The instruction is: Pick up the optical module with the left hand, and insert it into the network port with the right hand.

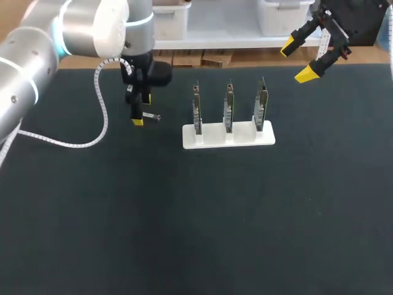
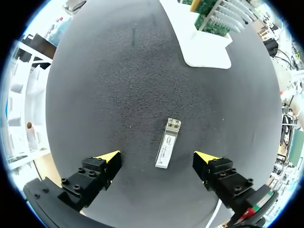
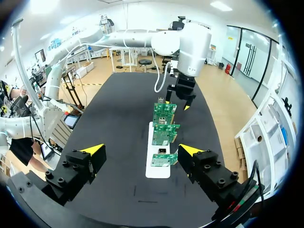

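- Yellow tips of my left gripper stand wide apart, pointing down at the table, and they grip nothing.
- Between those fingers, touching neither one, the optical module lies flat on the mat, a slim silver bar with its length running away from the wrist.
- From the head view the left gripper sits low over the far left part of the table, and the optical module shows just beside its tips.
- A white coiled cable hangs in a loop from my left arm above the mat.
- Black mat covers the whole table.
- To the right of the left gripper, apart from it, a white holder stands on the mat with three circuit cards upright in a row; their network ports are too small to make out.
- My right gripper hangs high over the far right corner, well apart from the holder, fingers spread wide and holding nothing.
- From the right wrist, the right gripper looks along the white holder, the circuit cards lined up one behind another ahead of it.
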You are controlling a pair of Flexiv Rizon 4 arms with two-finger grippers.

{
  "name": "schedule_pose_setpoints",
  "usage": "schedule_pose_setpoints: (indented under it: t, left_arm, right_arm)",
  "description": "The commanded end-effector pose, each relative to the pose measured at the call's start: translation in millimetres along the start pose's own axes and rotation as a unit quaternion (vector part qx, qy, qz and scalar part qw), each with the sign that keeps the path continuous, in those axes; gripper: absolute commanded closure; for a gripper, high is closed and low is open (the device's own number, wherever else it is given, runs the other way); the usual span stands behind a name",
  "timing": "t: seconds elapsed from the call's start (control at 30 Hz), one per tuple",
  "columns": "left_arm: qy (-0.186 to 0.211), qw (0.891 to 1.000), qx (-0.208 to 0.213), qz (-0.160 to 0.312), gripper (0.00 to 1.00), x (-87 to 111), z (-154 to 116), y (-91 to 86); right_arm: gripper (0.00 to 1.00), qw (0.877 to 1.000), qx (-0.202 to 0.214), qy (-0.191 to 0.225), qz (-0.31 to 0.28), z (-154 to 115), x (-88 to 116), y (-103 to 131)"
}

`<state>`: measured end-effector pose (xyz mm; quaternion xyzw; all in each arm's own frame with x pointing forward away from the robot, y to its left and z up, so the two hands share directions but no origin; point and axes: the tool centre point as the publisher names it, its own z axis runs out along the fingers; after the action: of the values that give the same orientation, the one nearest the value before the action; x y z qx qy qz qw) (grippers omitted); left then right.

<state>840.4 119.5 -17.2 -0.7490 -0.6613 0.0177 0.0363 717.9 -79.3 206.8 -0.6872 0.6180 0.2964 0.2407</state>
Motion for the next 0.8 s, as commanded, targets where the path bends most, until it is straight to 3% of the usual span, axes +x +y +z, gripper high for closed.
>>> schedule_pose_setpoints:
  t: [0.03,0.37,0.4,0.47,0.53,0.6,0.67,0.7,0.8]
  left_arm:
    - [0.002,1.000,-0.007,0.000,0.00,1.4,0.8,-4.8]
    - [0.009,1.000,-0.003,0.005,0.00,0.0,7.2,-5.6]
    - [0.009,1.000,-0.003,0.006,0.06,0.0,7.3,-5.1]
    - [0.009,1.000,-0.003,0.006,0.48,0.1,7.9,-3.8]
    - [0.009,1.000,-0.002,0.007,0.59,0.1,9.7,-3.0]
    - [0.010,1.000,0.000,0.007,0.80,0.3,13.1,-3.3]
    - [0.011,1.000,0.002,0.007,0.87,1.1,16.1,-3.4]
    - [0.011,1.000,0.003,0.007,0.99,1.6,17.2,-3.6]
    - [0.013,1.000,0.006,0.004,1.00,2.9,19.6,-4.1]
  right_arm:
    - [0.00,1.000,0.002,0.000,0.000,0.0,-0.1,1.6]
    - [0.00,1.000,0.002,0.000,0.000,0.0,-0.1,1.6]
    - [0.00,1.000,0.002,0.000,0.000,0.0,-0.1,1.6]
    - [0.00,1.000,0.002,0.000,0.000,0.0,-0.1,1.6]
    - [0.00,1.000,0.002,0.000,0.000,0.0,-0.1,1.6]
    - [0.00,1.000,0.002,0.000,0.000,0.0,-0.1,1.6]
    - [0.00,1.000,0.002,0.000,0.000,0.0,-0.1,1.6]
    - [0.00,1.000,0.002,0.000,0.000,0.0,-0.1,1.6]
    - [0.00,1.000,0.002,0.000,0.000,0.0,-0.1,1.6]
